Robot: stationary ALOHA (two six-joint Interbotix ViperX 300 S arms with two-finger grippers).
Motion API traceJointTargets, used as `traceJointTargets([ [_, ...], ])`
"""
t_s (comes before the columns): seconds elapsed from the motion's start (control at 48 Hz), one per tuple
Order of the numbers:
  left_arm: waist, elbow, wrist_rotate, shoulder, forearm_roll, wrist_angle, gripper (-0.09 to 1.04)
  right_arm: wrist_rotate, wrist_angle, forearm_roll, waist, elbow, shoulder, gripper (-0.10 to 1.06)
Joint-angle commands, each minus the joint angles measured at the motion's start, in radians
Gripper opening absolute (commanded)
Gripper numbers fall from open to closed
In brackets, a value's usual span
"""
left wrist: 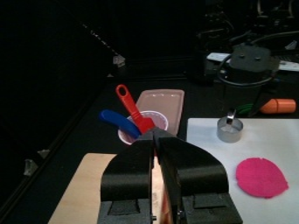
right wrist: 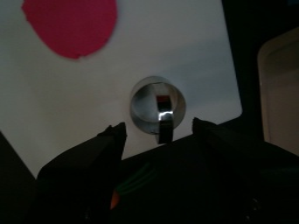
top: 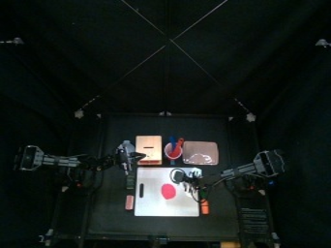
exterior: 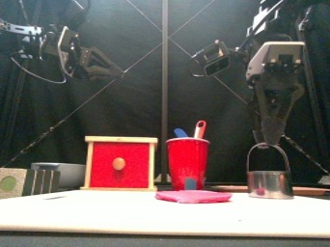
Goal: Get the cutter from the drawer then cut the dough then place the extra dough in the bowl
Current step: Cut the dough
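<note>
Metal is seen in one thing only: a single round cutter (exterior: 268, 183), set upright on the white cutting board (top: 153, 203) toward its back right corner, with its wire handle (exterior: 267, 154) raised. One flat disc of pink dough (top: 168, 191) is laid near the middle of the board, apart from the cutter and uncut.

The right gripper (right wrist: 158, 131) is held directly above the cutter. Its two jaws are spread wide, one on each side of the wire handle, and no contact with the handle can be made out. The left gripper (left wrist: 158, 149) is held over the wooden box (exterior: 120, 164), with its jaws brought almost together and nothing gripped between them.

One box is counted, with its single red drawer front (exterior: 120, 166) closed flush. Just beside the box stands one red cup (exterior: 187, 162), in which two toy knives are stood: one blue knife (left wrist: 117, 119) and one red knife (left wrist: 128, 101). One pink tray (top: 200, 152) is laid behind the board, to the right of the cup.

One pink piece and one orange piece (top: 130, 201) are counted in the top view, one at the board's left edge and the other near its right front corner; what they are cannot be told.
</note>
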Motion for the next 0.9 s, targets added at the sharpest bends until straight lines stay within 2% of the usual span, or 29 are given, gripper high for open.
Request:
traceJointTargets([
  [0.021,-0.002,-0.008,0.002,0.0,0.002,-0.011,0.45,-0.008,-0.052,0.011,-0.015,0.006,-0.021,0.93],
  [0.146,-0.002,0.002,0.0,0.0,0.0,-0.011,0.45,-0.008,-0.075,0.029,-0.018,0.008,-0.017,0.88],
  [0.396,-0.003,0.011,0.0,-0.002,-0.021,-0.012,0.45,-0.009,-0.061,0.086,-0.011,0.011,-0.015,0.6],
  [0.583,-0.003,0.012,-0.002,-0.002,-0.021,-0.012,0.45,-0.008,-0.06,0.091,-0.011,-0.012,-0.015,0.45],
  [0.708,-0.003,0.012,-0.002,-0.002,-0.021,-0.012,0.45,-0.008,-0.058,0.092,-0.011,-0.058,-0.012,0.43],
  [0.896,-0.003,0.025,-0.002,-0.002,-0.026,-0.012,0.45,-0.012,-0.055,0.091,0.021,-0.198,0.049,0.44],
])
